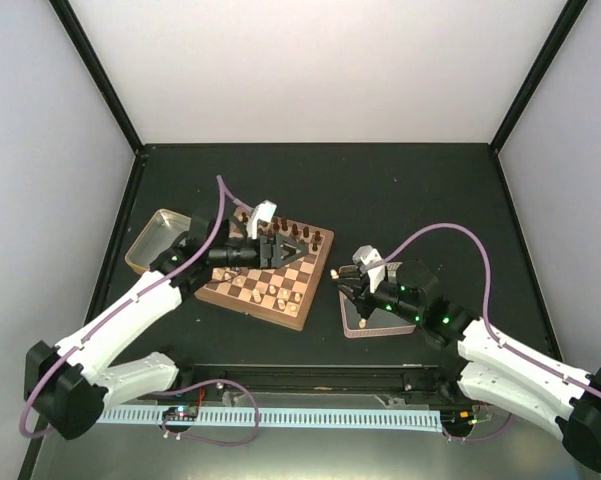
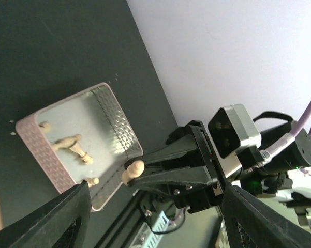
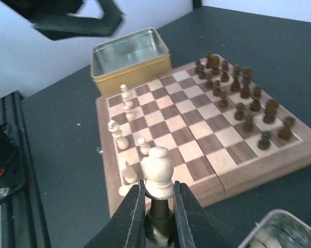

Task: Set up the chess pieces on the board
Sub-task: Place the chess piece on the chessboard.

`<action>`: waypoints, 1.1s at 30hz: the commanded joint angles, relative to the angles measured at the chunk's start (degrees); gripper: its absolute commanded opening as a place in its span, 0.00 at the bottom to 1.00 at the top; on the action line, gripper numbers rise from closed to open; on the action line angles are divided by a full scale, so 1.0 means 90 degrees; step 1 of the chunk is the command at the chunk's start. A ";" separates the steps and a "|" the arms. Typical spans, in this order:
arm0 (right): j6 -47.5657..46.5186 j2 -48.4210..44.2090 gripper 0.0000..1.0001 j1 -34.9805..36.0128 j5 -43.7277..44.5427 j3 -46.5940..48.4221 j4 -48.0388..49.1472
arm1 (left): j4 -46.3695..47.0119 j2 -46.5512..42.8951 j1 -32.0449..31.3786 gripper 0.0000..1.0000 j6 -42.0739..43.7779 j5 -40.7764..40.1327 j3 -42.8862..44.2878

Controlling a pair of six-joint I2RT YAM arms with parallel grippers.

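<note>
The board (image 1: 242, 296) lies left of centre, with dark chessmen along its far edge. Several pale pieces (image 3: 117, 135) stand near its other edge. My right gripper (image 3: 158, 190) is shut on a pale piece (image 3: 158, 169) and holds it upright in the air off the board's right corner (image 1: 341, 277). The left wrist view shows that same piece (image 2: 133, 171) in the right gripper's fingers. My left gripper (image 1: 281, 250) hovers over the board, jaws wide open and empty (image 2: 155, 227). A few more pale pieces (image 2: 71, 145) lie in the clear tray (image 2: 31, 142).
A yellow-rimmed tin (image 1: 156, 241) stands left of the board and looks empty in the right wrist view (image 3: 130, 58). The clear tray (image 1: 356, 324) sits right of the board under my right arm. White walls close in the dark table on three sides.
</note>
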 commanded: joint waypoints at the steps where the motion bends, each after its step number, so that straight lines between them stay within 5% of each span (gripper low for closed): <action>1: -0.0663 0.0216 0.04 0.0005 -0.1169 0.0346 0.0322 | 0.0020 0.0467 -0.0254 0.71 0.0012 0.0677 0.0497; 8: -0.0847 0.0587 0.04 0.0060 -0.1486 0.0692 0.0389 | -0.1157 0.1023 -0.0620 0.64 0.0838 0.0273 0.1072; 22: -0.1029 0.0976 0.05 0.0128 -0.1669 0.1143 0.0225 | -0.1769 0.1494 -0.0983 0.40 0.1466 0.0166 0.1301; 33: -0.1032 0.1059 0.08 0.0168 -0.1594 0.1260 -0.0028 | -0.1657 0.1478 -0.0995 0.08 0.1439 0.0348 0.1224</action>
